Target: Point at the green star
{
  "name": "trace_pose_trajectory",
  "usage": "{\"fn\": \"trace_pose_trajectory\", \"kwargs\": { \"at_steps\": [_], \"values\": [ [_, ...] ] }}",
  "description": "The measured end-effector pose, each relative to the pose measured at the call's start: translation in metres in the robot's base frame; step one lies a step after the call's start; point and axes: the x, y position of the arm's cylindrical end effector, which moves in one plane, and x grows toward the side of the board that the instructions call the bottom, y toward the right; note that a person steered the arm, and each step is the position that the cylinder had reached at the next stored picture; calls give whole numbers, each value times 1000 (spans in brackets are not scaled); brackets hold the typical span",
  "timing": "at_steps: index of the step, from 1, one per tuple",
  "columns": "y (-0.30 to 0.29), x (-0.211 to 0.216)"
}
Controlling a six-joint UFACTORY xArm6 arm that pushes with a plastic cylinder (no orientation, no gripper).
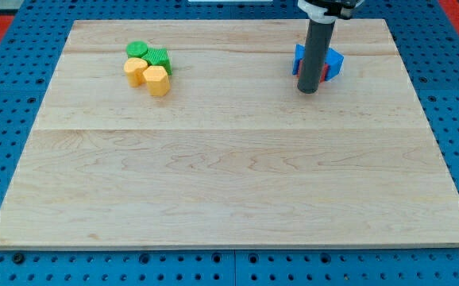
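well, green star [160, 58], no clear long axis, perhaps; my tip [308, 90], jawless, far to view's right

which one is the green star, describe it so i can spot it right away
Start at the wooden board and go to the four-block cluster near its top-left corner. The green star is on the cluster's right side, ridged and notched, beside the rounder green block and above the two yellow blocks. My tip is far right.
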Motion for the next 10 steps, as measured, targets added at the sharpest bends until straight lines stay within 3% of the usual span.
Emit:
{"fn": "trace_pose_trajectory", "kwargs": {
  "at_steps": [5, 6, 8, 10],
  "values": [
    [-1, 0],
    [-22, 0],
    [-128, -9],
    [-176, -55]
  ]
}}
